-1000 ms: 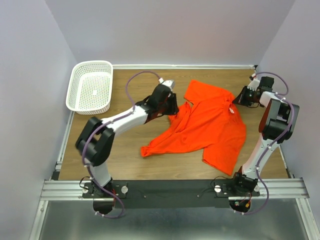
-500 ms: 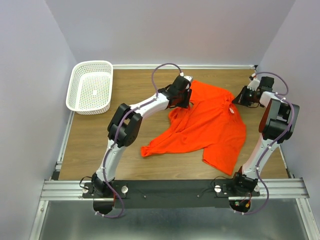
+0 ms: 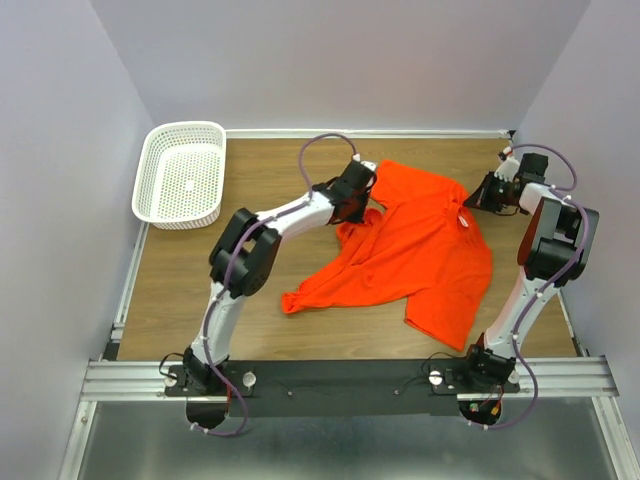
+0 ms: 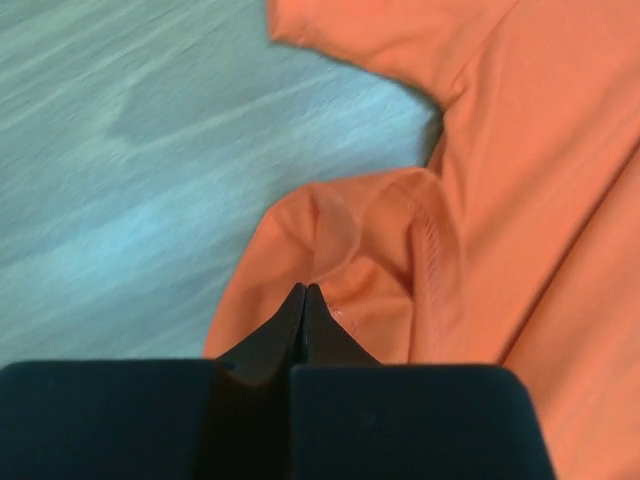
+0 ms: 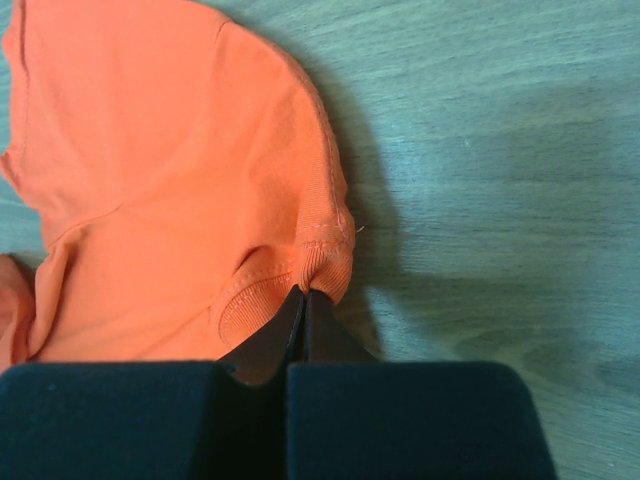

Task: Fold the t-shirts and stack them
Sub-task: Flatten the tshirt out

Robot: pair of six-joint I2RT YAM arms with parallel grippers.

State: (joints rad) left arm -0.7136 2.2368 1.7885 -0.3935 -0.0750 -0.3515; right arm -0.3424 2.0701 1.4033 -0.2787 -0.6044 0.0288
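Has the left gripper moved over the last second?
Yes. The left gripper has travelled right, farther from the white basket, and is now shut on the left edge of the orange t-shirt.

A white perforated plastic basket (image 3: 176,218) sits in the far left corner of the wooden table (image 3: 170,285), close to the left wall (image 3: 60,200). It lies open side up. There is a small dark spot at the middle of its floor, perhaps a hole or a mark; it's too small to tell. Pale lilac-grey walls close the table in at the back (image 3: 340,60) and on the right (image 3: 610,120). A silver aluminium rail (image 3: 120,380) runs along the near edge, with a grey metal sheet (image 3: 340,440) below it.
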